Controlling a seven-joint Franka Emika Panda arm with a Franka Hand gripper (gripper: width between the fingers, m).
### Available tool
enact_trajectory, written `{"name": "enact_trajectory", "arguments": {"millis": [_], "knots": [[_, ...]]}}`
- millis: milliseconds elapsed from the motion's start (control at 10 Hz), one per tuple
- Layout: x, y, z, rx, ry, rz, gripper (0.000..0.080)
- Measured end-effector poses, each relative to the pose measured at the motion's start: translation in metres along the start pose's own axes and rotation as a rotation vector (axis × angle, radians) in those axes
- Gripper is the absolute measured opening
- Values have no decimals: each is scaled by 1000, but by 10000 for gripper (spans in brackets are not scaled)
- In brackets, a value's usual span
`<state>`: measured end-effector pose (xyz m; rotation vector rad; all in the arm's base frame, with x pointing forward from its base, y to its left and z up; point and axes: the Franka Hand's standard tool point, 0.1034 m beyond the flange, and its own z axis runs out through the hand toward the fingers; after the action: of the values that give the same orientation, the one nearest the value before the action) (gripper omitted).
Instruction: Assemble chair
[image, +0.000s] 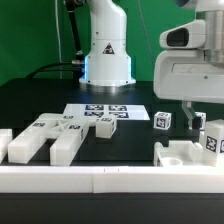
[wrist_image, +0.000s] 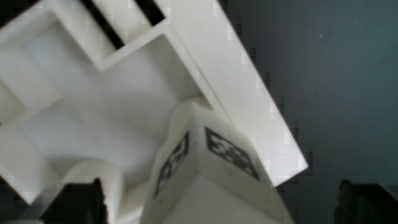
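The chair is in loose white pieces. At the exterior view's right, a flat chair piece (image: 183, 156) lies by the front rail, and a tagged upright piece (image: 211, 138) rises from its right end. My gripper (image: 194, 124) hangs right over the upright piece. In the wrist view, the tagged upright piece (wrist_image: 222, 160) stands between my dark fingers (wrist_image: 79, 203), with bare table showing on one side. The gripper (wrist_image: 222, 208) is open and straddles it without holding it. The wider chair piece (wrist_image: 107, 100) spreads behind. A small tagged block (image: 161, 121) stands alone nearby.
Several long white chair pieces (image: 45, 138) lie at the exterior view's left. The marker board (image: 100, 112) lies mid-table before the robot base (image: 108, 55). A long low white border rail (image: 110, 182) runs along the front edge.
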<state>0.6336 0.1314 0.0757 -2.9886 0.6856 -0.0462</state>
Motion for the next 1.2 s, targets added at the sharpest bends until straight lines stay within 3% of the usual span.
{"name": "enact_trajectory", "arguments": {"millis": [800, 1100, 1200], "knots": [[0, 1, 1, -26, 5, -655, 648], [0, 2, 1, -26, 5, -686, 626], [0, 2, 1, -26, 5, -686, 428]]}}
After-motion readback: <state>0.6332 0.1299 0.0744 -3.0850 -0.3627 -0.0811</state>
